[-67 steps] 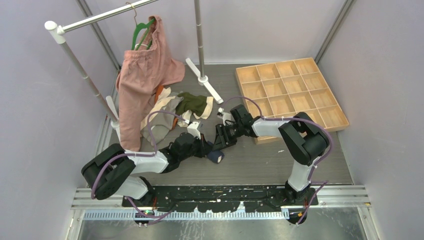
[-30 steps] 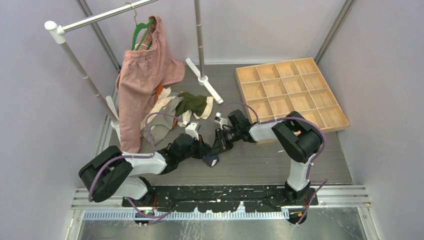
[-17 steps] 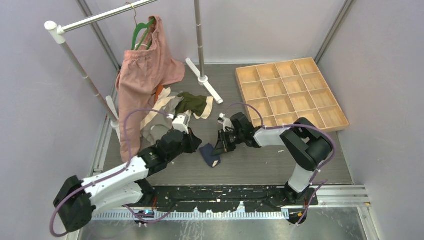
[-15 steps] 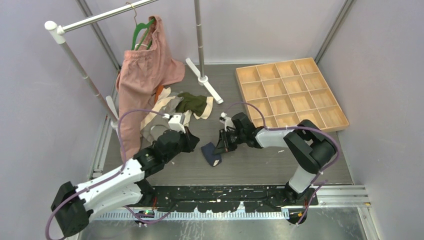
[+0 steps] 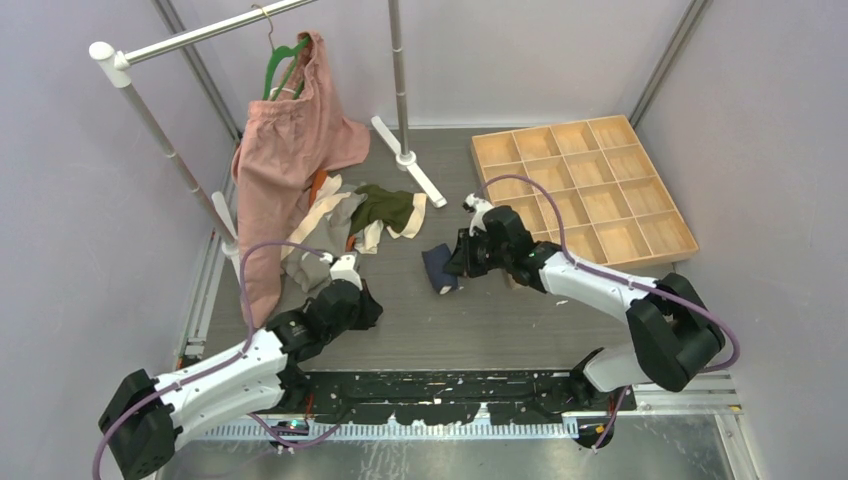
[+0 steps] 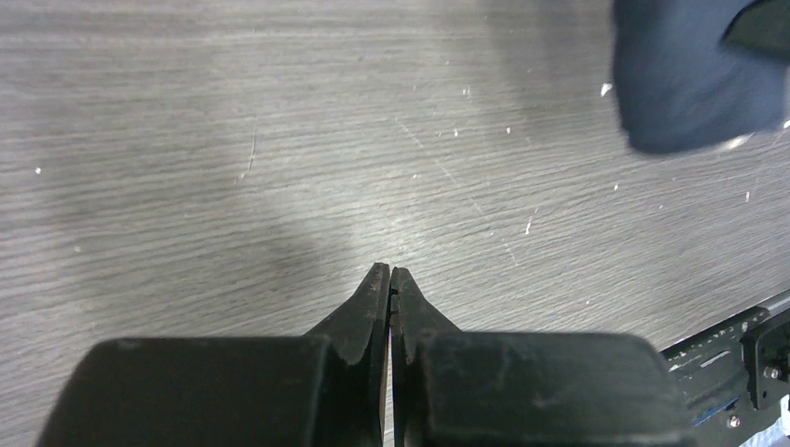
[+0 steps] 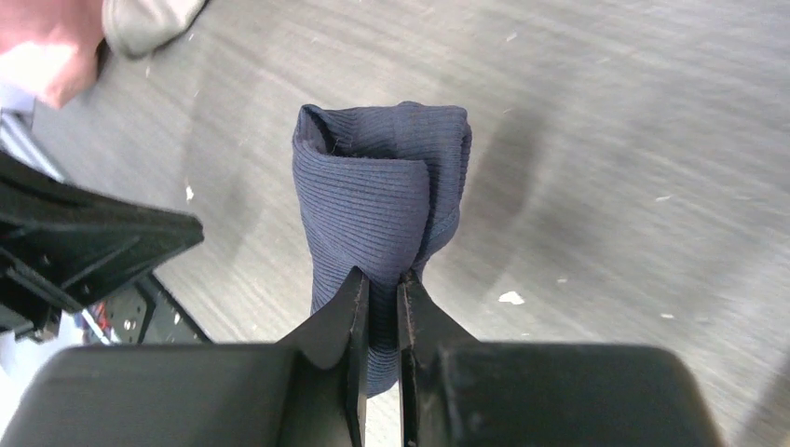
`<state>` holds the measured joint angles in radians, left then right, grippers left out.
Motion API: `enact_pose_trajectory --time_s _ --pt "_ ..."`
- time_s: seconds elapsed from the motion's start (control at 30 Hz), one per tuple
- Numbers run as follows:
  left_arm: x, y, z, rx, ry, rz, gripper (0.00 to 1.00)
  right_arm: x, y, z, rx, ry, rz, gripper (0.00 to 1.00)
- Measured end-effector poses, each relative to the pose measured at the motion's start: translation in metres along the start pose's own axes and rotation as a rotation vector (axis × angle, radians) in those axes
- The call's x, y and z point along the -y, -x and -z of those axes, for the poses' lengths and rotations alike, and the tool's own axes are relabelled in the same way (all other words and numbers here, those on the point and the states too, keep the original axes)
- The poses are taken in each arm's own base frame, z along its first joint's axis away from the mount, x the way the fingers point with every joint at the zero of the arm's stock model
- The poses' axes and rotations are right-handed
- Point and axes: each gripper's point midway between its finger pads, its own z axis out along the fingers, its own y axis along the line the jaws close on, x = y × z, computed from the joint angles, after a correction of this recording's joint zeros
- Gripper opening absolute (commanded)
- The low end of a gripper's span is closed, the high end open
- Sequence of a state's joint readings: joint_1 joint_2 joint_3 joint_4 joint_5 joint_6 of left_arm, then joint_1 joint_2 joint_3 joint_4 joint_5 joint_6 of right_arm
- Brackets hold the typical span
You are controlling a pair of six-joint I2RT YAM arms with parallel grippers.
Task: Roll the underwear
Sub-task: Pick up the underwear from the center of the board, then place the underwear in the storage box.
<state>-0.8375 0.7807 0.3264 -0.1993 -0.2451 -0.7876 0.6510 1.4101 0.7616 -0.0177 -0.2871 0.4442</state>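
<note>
A rolled navy underwear [image 7: 382, 196] is pinched in my right gripper [image 7: 382, 279], which is shut on its lower part. From above, the navy roll [image 5: 438, 268] hangs at my right gripper [image 5: 457, 262], mid-table, left of the wooden tray. My left gripper [image 6: 389, 270] is shut with nothing in it, low over bare table. It sits near-left of the roll [image 6: 694, 84]. In the top view my left gripper [image 5: 362, 305] is well apart from the roll. Several loose underwear lie in a pile at the back left, among them an olive green one [image 5: 385, 207] and a grey one [image 5: 312, 265].
A wooden tray [image 5: 585, 185] of square compartments lies at the back right. A clothes rack [image 5: 130, 60] stands at the left, with a large pink garment [image 5: 285, 170] on a green hanger. The rack's white foot [image 5: 410, 165] rests behind the pile.
My right gripper lifted the navy roll and carried it back and right, toward the tray. My left arm pulled back toward the near left and stayed shut.
</note>
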Motion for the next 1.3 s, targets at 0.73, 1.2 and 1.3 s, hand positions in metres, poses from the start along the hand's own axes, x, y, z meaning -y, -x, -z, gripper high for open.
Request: enact_pose_trajectory --time_s 0.73,1.2,1.3 --pt "-0.004 -0.027 -0.012 -0.108 0.021 0.011 0.45 0.175 0.244 0.056 0.417 -0.372 -0.145 0.01" --pt "-0.002 -0.029 -0.016 -0.120 0.017 0.022 0.50 0.242 0.291 0.006 0.356 -0.356 -0.034 0.01" --pt "-0.003 -0.029 -0.017 -0.116 0.022 0.021 0.51 0.253 0.288 -0.006 0.339 -0.343 -0.041 0.01"
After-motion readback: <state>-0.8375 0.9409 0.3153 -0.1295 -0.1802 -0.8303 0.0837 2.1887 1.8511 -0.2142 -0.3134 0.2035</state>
